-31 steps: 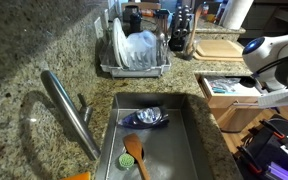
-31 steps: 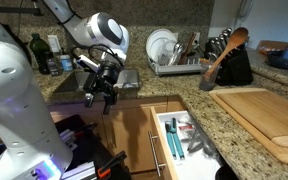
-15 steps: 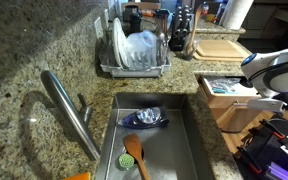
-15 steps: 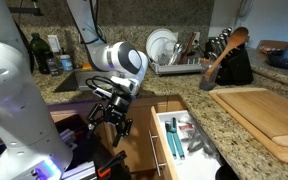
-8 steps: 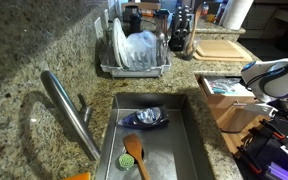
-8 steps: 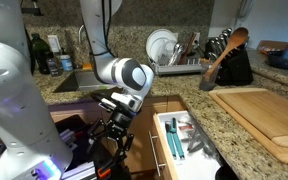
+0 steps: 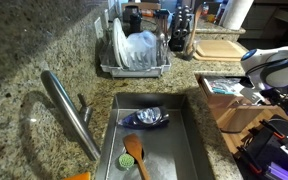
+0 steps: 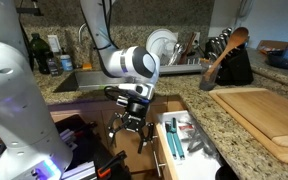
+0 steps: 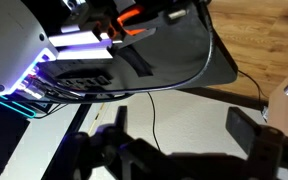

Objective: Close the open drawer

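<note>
The open drawer (image 8: 184, 142) sticks out of the wooden cabinet under the granite counter, with blue and green tools inside and a long metal handle (image 8: 156, 152) on its front. It also shows from above in an exterior view (image 7: 222, 87). My gripper (image 8: 130, 127) hangs low in front of the cabinet, just beside the drawer front, pointing down, and its fingers touch nothing. In the wrist view the gripper (image 9: 184, 125) is open and empty against a pale surface, and the drawer front shows at the right edge there.
A sink (image 7: 112, 140) holds a shiny blue object and a wooden spoon. A dish rack (image 7: 134, 52) and a cutting board (image 8: 259, 108) stand on the counter. Cables and the dark platform that carries my base are below the gripper.
The arm has swung down from counter height and across toward the drawer front. The gripper is lower and closer to the drawer handle than before.
</note>
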`<state>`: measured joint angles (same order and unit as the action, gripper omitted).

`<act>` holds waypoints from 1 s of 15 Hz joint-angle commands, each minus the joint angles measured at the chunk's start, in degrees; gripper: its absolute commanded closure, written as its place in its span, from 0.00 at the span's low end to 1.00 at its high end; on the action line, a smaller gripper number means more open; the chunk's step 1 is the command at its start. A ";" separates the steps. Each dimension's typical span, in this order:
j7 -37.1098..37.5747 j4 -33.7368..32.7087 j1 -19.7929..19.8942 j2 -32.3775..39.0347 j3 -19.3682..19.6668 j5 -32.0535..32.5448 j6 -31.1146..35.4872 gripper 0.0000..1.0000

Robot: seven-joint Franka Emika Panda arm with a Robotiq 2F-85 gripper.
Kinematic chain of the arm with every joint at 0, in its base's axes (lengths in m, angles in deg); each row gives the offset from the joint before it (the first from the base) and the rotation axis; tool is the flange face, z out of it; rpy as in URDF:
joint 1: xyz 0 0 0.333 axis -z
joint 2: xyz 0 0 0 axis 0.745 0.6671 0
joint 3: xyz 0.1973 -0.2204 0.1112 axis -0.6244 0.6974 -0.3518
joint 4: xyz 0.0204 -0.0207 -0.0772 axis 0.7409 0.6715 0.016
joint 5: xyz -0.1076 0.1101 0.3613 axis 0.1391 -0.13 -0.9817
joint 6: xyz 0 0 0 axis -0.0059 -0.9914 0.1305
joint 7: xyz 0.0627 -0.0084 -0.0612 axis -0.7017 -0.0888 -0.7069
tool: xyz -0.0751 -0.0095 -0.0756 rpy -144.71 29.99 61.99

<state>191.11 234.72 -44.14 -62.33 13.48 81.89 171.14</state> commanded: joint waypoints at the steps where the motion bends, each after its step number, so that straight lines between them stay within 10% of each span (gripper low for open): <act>1: 0.01 -0.13 0.78 0.09 -0.93 -0.05 -0.18 0.00; 4: 1.38 0.49 0.45 -0.21 -0.85 1.52 -0.58 0.00; 13: 0.27 -2.74 6.24 14.31 4.29 27.48 41.71 0.00; 15: 1.76 -0.45 4.86 7.51 4.56 26.15 36.91 0.00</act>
<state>192.86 234.23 -39.25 -54.78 18.05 108.09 208.15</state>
